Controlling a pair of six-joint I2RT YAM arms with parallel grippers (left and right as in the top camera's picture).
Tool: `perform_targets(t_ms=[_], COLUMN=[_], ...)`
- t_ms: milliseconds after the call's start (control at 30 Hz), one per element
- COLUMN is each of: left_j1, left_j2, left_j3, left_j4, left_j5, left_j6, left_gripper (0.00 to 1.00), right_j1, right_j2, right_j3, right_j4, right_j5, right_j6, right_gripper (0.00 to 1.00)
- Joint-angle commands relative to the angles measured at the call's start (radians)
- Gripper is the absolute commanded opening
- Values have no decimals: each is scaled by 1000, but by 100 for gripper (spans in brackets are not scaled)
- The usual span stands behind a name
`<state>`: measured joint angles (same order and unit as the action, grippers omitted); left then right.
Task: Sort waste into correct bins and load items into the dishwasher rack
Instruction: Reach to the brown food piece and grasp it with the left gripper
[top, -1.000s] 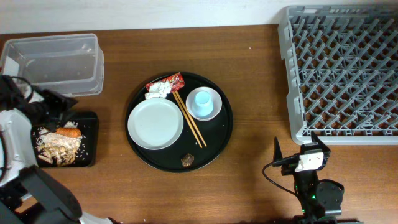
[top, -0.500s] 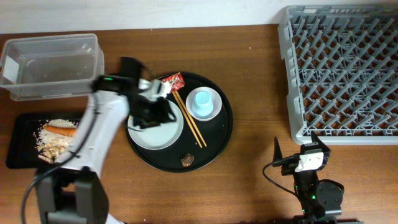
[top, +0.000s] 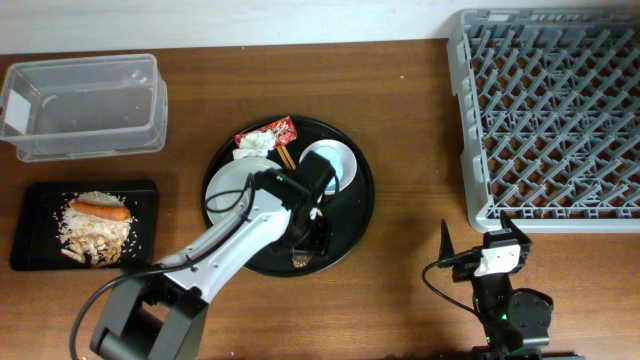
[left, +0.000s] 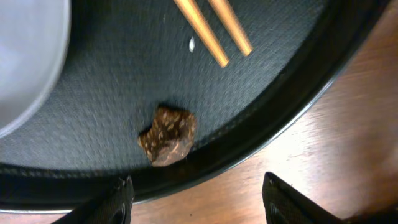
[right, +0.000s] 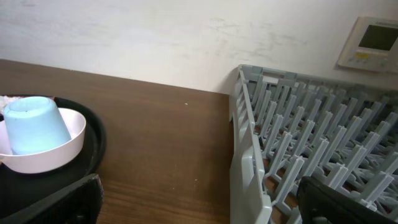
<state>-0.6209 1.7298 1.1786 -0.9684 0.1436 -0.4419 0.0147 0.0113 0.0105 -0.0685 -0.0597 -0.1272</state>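
**Food scraps binned; rest of the sort and all rack loading left**

Done, by the look of it: rice scraps (top: 95, 235) and carrot (top: 100, 211) lie in the flat black tray (top: 35, 200), at approx 9 o'clock from the round tray (top: 350, 215).

The clear box (top: 90, 100), at 10 o'clock, holds nothing.

Not yet sorted, all on the round tray:
- brown lump (left: 166, 134), near the rim at 6 o'clock
- tissue (top: 252, 143), at 11 o'clock
- red wrapper (top: 278, 128), touching the tissue at 12 o'clock

Not yet loaded, also on the round tray:
- dish (top: 225, 190), on the 9 o'clock side and partly under the left arm
- cup (right: 34, 129) and bowl, at 1 o'clock
- chopsticks (left: 208, 31), lying side by side near the centre

The rack (top: 550, 110), at 2 o'clock on the table (top: 410, 120), has nothing in it.

Step in hand, prob. the lump. The left gripper (left: 202, 199) hangs over the tray's 6 o'clock edge with fingers spread and nothing between them. In the wrist view the lump lies just ahead of the tips, untouched.

The right gripper (right: 205, 205) is parked near the rack's front corner, at 5 o'clock of the table. Its fingers are wide apart and it holds nothing.

Rough tally: one waste group down. Three waste bits and four rack items to go, so the job is well under half done.
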Motion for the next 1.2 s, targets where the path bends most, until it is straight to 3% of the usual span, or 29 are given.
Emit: perform_targets(t_ms=[0, 133, 433, 1167], left_j1=[-3, -3, -3, -8], left_j2=[-11, -11, 10, 102], left_j3=[-67, -102, -103, -103], left_j4=[47, 76, 124, 130], left_j5=[-60, -126, -141, -95], left_j6=[-114, -222, -304, -310], left_gripper=[64, 62, 61, 53], right_j1=[-3, -3, -3, -3], right_j2=[-6, -6, -6, -6], right_j3=[-5, -5, -5, -5], right_j4=[-7, -7, -7, -7], right_j5=[9, 9, 9, 9], right_j6=[4, 4, 4, 4], right_gripper=[98, 98, 98, 98])
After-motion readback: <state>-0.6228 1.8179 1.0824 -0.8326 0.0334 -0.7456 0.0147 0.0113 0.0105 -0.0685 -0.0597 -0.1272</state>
